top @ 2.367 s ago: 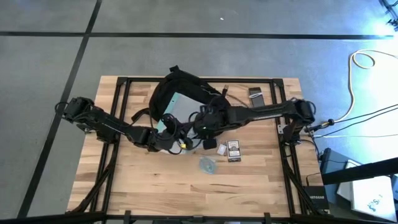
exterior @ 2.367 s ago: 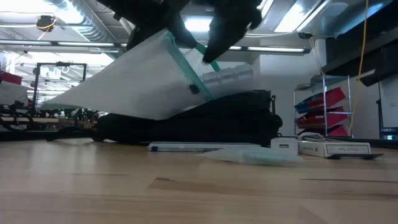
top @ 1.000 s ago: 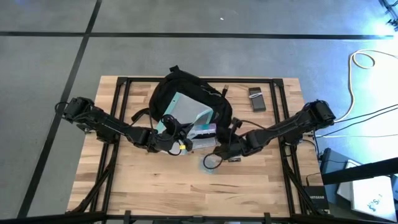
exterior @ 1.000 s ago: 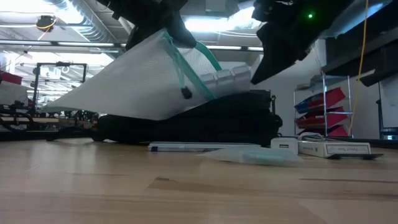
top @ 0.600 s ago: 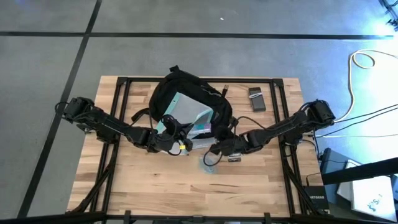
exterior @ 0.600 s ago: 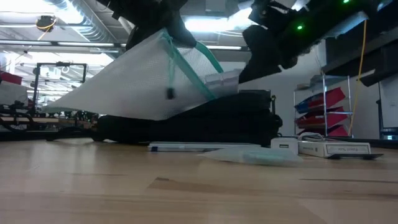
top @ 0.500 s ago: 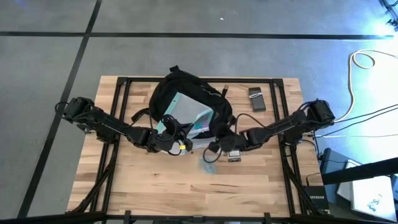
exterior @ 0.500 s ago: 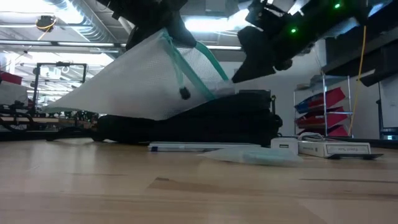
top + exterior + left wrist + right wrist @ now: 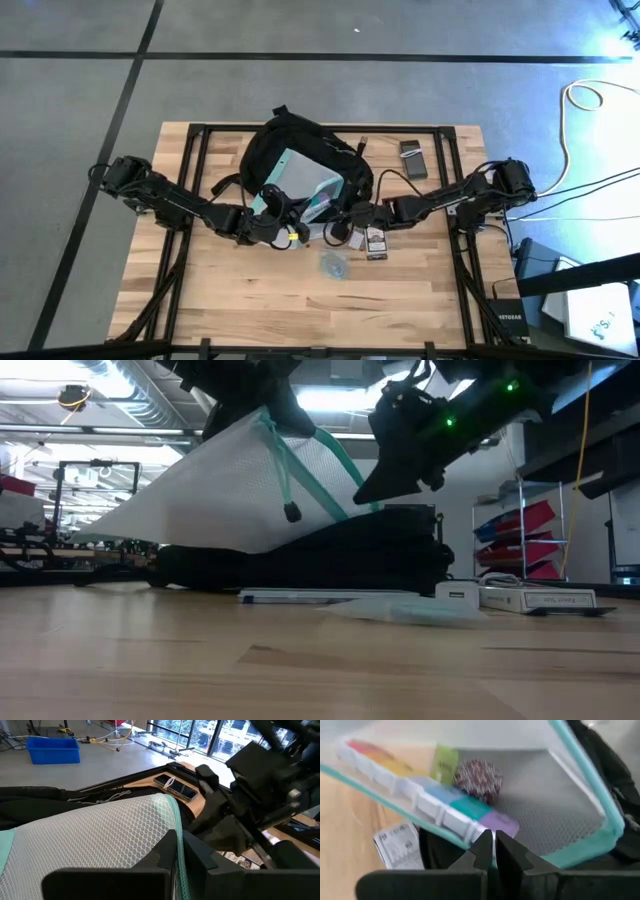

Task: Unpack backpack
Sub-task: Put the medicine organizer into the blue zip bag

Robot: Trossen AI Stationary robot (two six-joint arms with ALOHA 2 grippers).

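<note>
While backpack lies flat, left gripper pinches pouch

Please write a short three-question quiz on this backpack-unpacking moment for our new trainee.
1. True or false: the left gripper is shut on the teal-edged mesh pouch.
2. The right gripper is: A) inside the backpack, B) at the pouch's open mouth, shut and empty, C) parked at the table edge.
3. Fill in: through the pouch opening shows a multicoloured ___.

Key: 1 true; 2 B; 3 pill organiser.
</note>
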